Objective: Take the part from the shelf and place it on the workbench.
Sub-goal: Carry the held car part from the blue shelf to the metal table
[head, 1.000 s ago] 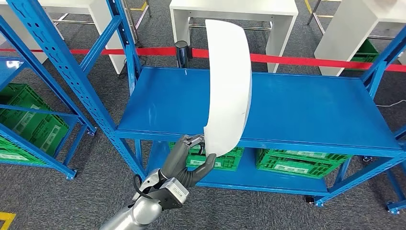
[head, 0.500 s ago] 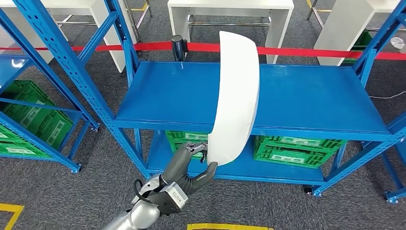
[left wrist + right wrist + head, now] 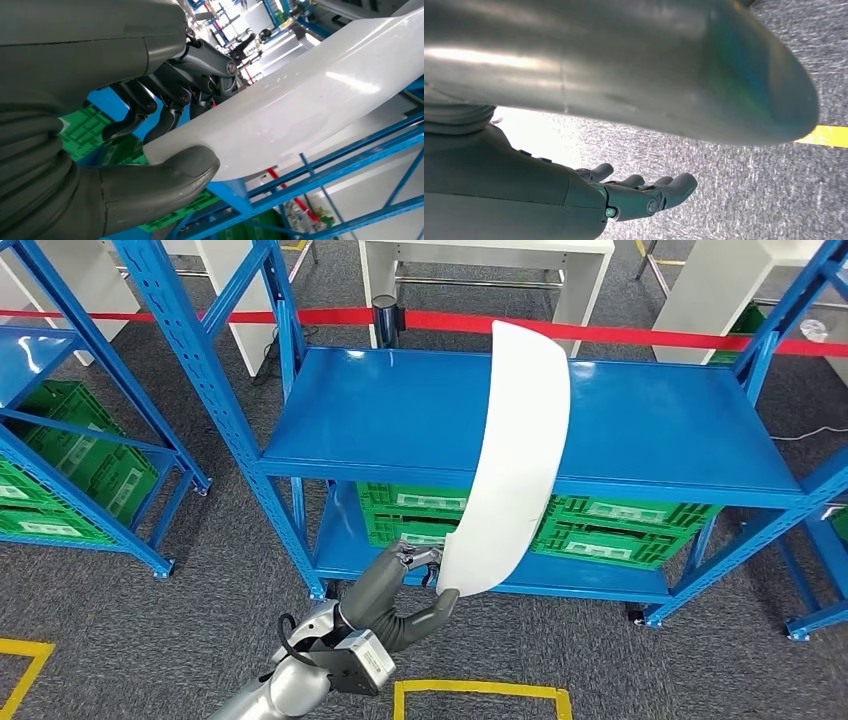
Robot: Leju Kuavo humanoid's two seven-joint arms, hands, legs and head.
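While the left hand (image 3: 400, 585) has the part pinched by its near end, thumb under the edge and the darker fingers (image 3: 150, 107) curled over the top, basically everything else about this white part (image 3: 515, 455) is sticking out away from the hand. It's a long curved panel, and its long axis runs up and fwd from the grip, leaning a bit to the robot's right, so the far tip hangs over the blue shelf (image 3: 640, 430) deck w/o touching it afaict. Part's clear of the shelf, carried in the air in front of the bot, above the green crates (image 3: 600, 530) on the lower level. So the hold is right at one end and all the length is cantilevered off it, which imo is the thing to watch: any turn of the wrist swings that far tip a lot, and the blue uprights (image 3: 215, 410) are near on the left side. Right hand (image 3: 644, 192) is hanging down by the carpet (image 3: 120, 640), fingers loosely apart, holding nothing, well apart from the part, so left is the only one doing the work here. There are white tables (image 3: 485, 265) past the red barrier tape (image 3: 640, 335); can't tell from here if one of those is the workbench. My guess is it's mid-carry, pickup done, placing not yet, and next bit needs the panel kept high while the body turns.
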